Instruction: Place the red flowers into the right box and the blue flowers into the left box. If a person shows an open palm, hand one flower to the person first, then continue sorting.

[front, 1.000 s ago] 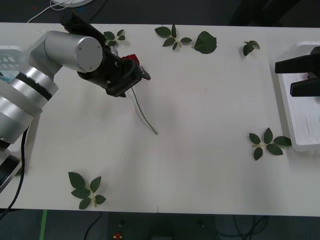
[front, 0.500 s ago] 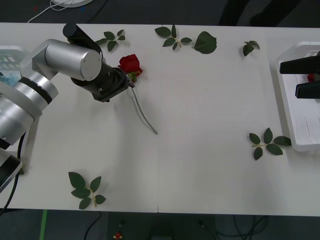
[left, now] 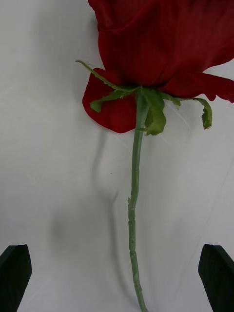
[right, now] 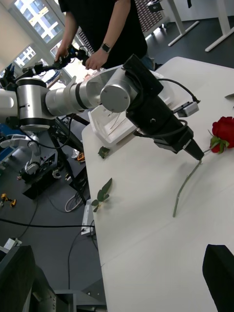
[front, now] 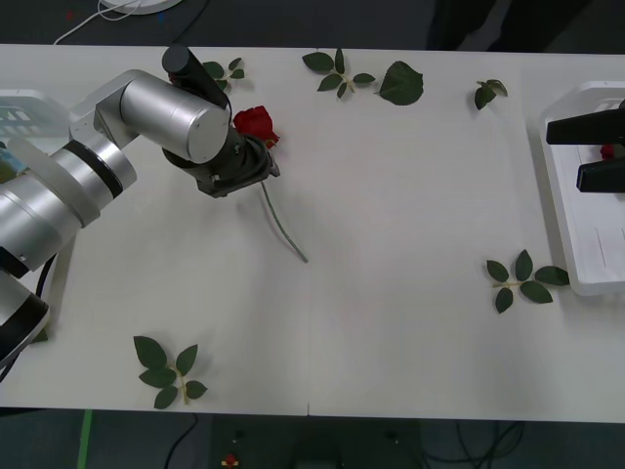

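A: What colour is the rose (front: 255, 122) beside the left gripper (left: 116, 273)?
B: Deep red bloom on a thin green stem, with green sepals curling under the petals

A: And the gripper's own colours?
B: Black fingers (left: 14, 270), a black wrist, then a silver arm

A: The table (front: 391, 293) under it?
B: Plain white, scattered with dark green leaf sprigs (front: 166, 369); the box (front: 586, 244) by the right gripper (front: 596, 151) is white too

The left arm hides the rose's (front: 256, 123) upper stem; the right box (front: 586, 256) is cut off
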